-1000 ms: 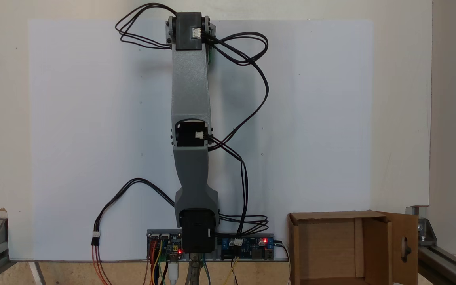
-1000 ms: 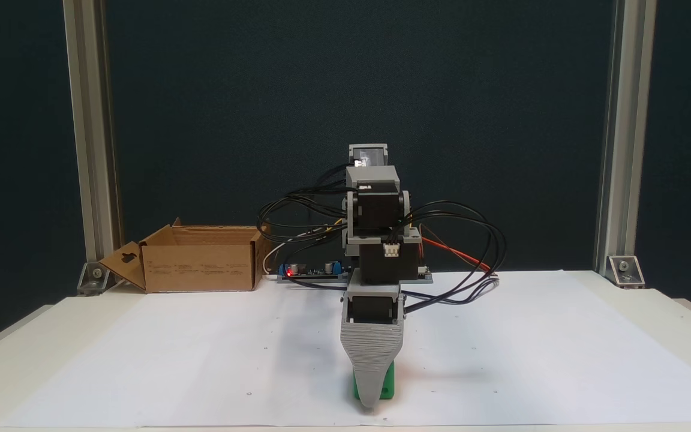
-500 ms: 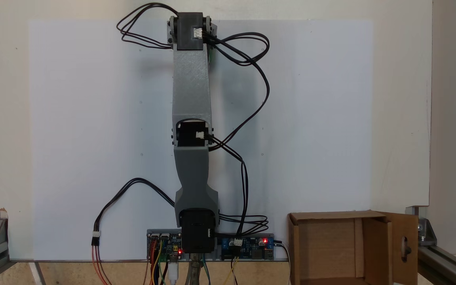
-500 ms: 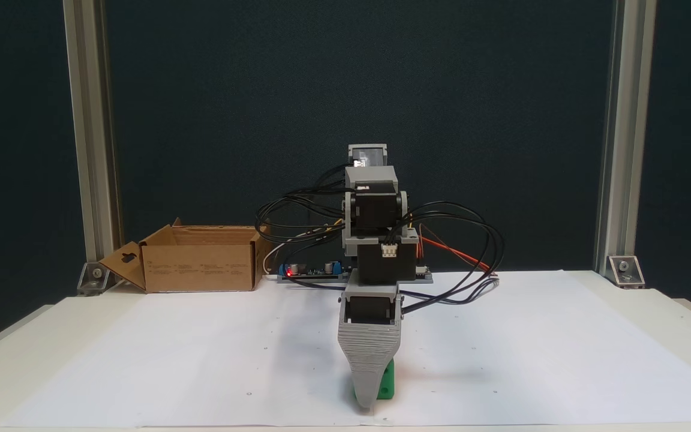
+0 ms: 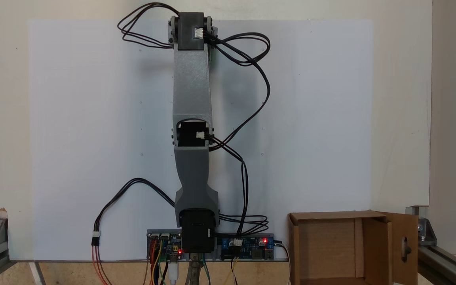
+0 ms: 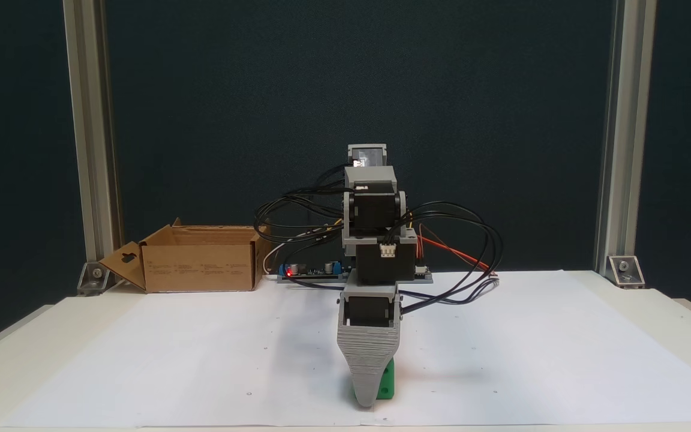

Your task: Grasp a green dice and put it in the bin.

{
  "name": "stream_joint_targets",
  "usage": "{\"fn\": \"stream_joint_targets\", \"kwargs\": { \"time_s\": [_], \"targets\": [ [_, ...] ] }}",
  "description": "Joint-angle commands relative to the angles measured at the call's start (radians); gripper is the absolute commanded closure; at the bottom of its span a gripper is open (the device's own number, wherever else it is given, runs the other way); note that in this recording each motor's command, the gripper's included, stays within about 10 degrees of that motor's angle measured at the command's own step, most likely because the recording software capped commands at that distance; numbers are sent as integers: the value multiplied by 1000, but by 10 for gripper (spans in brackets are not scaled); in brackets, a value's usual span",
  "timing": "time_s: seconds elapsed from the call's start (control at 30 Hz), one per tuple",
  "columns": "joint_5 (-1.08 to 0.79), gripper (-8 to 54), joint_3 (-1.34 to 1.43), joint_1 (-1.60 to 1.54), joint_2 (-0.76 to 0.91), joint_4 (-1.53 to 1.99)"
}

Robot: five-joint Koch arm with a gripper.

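Observation:
The green dice [image 6: 387,384] rests on the white paper near the table's front edge, mostly covered by the gripper. My gripper [image 6: 368,401] points straight down with its grey ribbed jaw in front of the dice and its tip at the paper. The jaws stand one behind the other, so the gap between them is hidden. From above, the arm stretches straight out from its base to the wrist motor [image 5: 190,33], which covers what lies beneath it. The bin [image 6: 201,264], an open cardboard box [image 5: 331,216], stands beside the arm's base with its keyhole flap turned outward.
Black cables [image 5: 251,79] loop out beside the arm. Circuit boards [image 5: 247,243] sit at the base. Aluminium posts [image 6: 84,138] stand at the table's back corners. White paper [image 5: 93,118] covers the work area.
The gripper has closed slightly, and the grey jaw has edged left across the dice in the front view. The dice stays on the paper.

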Motion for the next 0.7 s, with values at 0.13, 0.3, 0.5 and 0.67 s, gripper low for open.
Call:
{"fn": "stream_joint_targets", "kwargs": {
  "time_s": [0.13,0.3,0.5,0.67],
  "targets": [
    [0,152,-44,0,15,5],
    [0,200,-44,-2,15,11],
    [0,336,-44,-3,15,12],
    [2,336,-44,-5,15,31]
  ]
}}
